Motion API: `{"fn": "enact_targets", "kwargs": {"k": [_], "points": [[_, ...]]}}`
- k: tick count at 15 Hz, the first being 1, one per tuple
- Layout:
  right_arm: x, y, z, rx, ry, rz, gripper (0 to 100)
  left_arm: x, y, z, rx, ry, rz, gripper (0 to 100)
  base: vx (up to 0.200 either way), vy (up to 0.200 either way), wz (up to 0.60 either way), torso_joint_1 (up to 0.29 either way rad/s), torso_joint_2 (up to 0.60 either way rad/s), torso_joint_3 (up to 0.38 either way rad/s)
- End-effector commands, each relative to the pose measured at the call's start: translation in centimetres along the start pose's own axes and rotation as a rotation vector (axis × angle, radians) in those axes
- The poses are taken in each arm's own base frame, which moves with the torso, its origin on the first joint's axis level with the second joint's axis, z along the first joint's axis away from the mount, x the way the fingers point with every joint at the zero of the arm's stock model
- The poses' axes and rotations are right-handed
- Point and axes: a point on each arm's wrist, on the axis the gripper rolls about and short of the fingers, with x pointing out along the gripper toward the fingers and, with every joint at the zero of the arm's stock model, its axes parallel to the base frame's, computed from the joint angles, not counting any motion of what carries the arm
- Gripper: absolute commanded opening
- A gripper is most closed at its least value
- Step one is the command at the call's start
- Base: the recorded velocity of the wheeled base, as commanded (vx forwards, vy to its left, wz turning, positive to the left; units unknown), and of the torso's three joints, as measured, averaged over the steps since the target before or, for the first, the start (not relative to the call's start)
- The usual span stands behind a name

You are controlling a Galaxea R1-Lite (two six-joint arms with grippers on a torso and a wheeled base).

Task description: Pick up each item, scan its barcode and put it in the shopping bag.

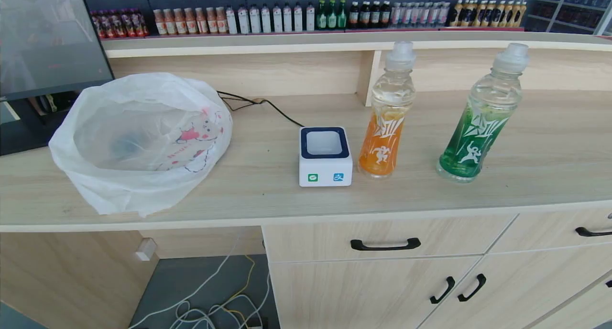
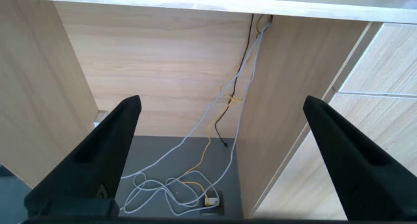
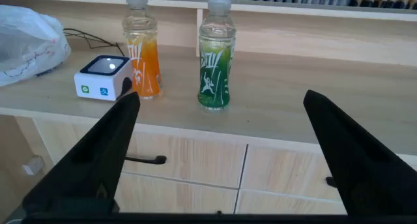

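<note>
The orange bottle (image 1: 385, 128) and green bottle (image 1: 475, 128) are stood upright on the table (image 1: 267, 195) ahead of the right tool (image 3: 221, 97), which is held wide open and empty, seemingly readied for a first pick. The scanner (image 1: 325, 157) and open bag (image 1: 138, 142) are set beyond them, toward the left tool (image 2: 221, 103), which is also open and hung below the table over loose cables (image 2: 169, 185). Pale wood is seen throughout, with a drinks shelf (image 1: 267, 33) behind.
</note>
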Motion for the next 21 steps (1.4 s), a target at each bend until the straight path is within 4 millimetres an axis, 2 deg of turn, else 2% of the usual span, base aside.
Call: {"fn": "enact_targets", "kwargs": {"k": [1, 5, 8, 12, 16, 19, 21], "points": [[3.4, -0.5, -0.2, 0.016, 0.046, 0.025, 100, 0.0, 0.0, 0.0, 0.000, 0.000, 0.000, 100, 0.000, 0.000, 0.00, 0.000, 0.00, 0.000], [8.7, -0.3, -1.3, 0.035, -0.030, 0.132, 100, 0.0, 0.0, 0.0, 0.000, 0.000, 0.000, 100, 0.000, 0.000, 0.00, 0.000, 0.00, 0.000], [10.8, 0.4, -2.3, 0.057, -0.036, 0.195, 100, 0.0, 0.0, 0.0, 0.000, 0.000, 0.000, 100, 0.000, 0.000, 0.00, 0.000, 0.00, 0.000], [14.2, 3.8, -2.9, 0.043, -0.077, 0.410, 100, 0.0, 0.0, 0.0, 0.000, 0.000, 0.000, 100, 0.000, 0.000, 0.00, 0.000, 0.00, 0.000], [14.8, 5.3, -3.9, 0.063, -0.016, 0.426, 100, 0.0, 0.0, 0.0, 0.000, 0.000, 0.001, 100, 0.000, 0.000, 0.00, 0.000, 0.00, 0.000], [13.6, 5.5, -5.7, 0.060, 0.056, 0.414, 100, 0.0, 0.0, 0.0, 0.000, 0.000, 0.000, 100, 0.000, 0.000, 0.00, 0.000, 0.00, 0.000], [13.5, 5.6, -6.0, 0.059, 0.065, 0.423, 100, 0.0, 0.0, 0.0, 0.000, 0.000, 0.000, 100, 0.000, 0.000, 0.00, 0.000, 0.00, 0.000]]}}
